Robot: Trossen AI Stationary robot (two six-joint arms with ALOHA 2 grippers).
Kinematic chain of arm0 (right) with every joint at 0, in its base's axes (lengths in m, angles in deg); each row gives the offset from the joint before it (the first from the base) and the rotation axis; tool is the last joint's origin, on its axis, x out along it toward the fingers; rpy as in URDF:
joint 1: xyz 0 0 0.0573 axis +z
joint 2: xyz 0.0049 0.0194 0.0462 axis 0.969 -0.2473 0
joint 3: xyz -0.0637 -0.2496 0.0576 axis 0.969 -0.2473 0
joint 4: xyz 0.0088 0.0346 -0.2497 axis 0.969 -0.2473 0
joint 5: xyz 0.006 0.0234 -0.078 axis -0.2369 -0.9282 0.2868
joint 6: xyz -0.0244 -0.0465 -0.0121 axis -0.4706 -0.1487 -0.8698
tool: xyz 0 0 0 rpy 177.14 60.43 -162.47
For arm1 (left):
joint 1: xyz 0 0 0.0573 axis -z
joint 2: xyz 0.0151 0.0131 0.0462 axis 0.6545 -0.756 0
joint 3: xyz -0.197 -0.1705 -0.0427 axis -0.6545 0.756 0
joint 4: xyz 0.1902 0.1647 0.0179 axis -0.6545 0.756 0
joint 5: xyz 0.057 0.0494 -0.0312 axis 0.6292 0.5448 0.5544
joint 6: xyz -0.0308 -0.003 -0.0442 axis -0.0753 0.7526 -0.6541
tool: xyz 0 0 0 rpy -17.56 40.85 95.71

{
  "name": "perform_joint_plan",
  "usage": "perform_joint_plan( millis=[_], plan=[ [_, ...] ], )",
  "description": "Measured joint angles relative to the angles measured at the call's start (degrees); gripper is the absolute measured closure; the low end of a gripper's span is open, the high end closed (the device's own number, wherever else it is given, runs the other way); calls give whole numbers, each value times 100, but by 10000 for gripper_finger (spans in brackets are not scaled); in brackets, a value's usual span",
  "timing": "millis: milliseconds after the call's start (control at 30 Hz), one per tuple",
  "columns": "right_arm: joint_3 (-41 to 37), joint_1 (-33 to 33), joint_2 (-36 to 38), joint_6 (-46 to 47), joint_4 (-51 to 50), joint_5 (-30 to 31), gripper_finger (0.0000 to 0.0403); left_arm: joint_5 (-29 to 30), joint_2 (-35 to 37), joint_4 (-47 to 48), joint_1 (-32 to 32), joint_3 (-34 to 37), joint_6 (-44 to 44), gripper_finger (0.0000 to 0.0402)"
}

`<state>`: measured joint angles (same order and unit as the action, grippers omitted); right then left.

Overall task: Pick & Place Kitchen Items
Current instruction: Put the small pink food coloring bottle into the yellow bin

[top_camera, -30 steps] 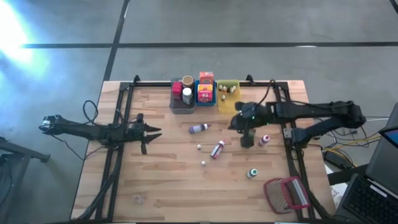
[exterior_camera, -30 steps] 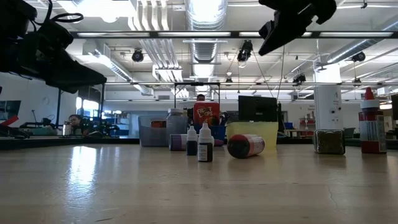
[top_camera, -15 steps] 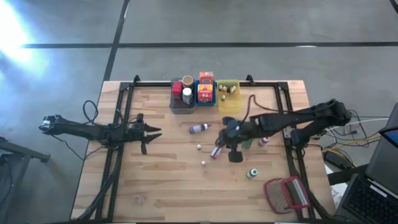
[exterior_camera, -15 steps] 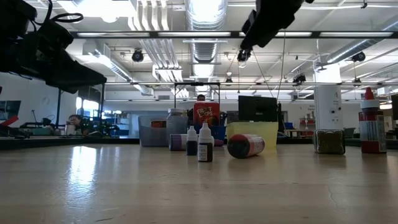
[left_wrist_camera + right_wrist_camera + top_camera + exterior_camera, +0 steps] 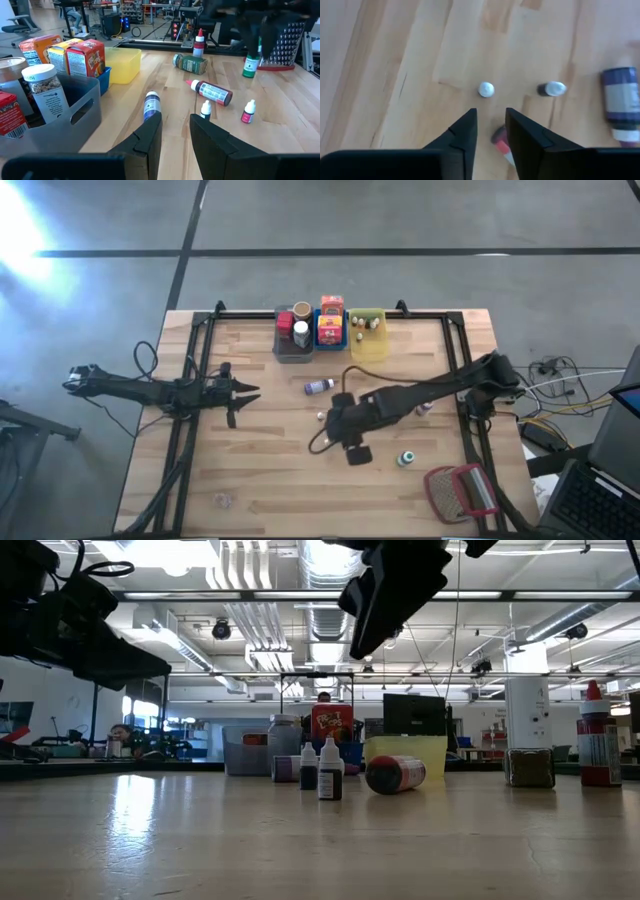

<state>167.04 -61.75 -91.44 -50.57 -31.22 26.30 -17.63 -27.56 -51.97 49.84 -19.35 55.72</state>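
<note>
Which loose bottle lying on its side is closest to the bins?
The purple-labelled bottle, alone just before the blue bin; the red bottle lies farther out.

a grey concrete floor [image 5: 400,215] is seen around the wooden plank worktop [image 5: 270,470], crossed by a dark line [image 5: 300,252] and lit by a bright glare [image 5: 20,225] at one corner. overhead, silver ducts [image 5: 330,580] and long strip lights [image 5: 560,595] are hung from an open ceiling. a white column [image 5: 523,715] is set on one side, and a person at a desk [image 5: 122,737] is made out far back. an office chair [image 5: 19,22] is visible in the room.
</note>
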Motion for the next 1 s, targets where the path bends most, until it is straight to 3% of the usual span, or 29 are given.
perform_joint_plan(
  millis=[233, 567, 1000],
  plan=[
    [539, 135, -621, 58, -77, -11, 278, 0, 2, 34, 0, -1, 0, 293],
    [654, 133, -1199, 184, -80, -1, 248, -2, -2, 46, 0, -1, 0, 293],
    [560, 99, -1241, 201, 244, 16, 270, -4, -2, 87, 0, -1, 0, 293]
  ],
)
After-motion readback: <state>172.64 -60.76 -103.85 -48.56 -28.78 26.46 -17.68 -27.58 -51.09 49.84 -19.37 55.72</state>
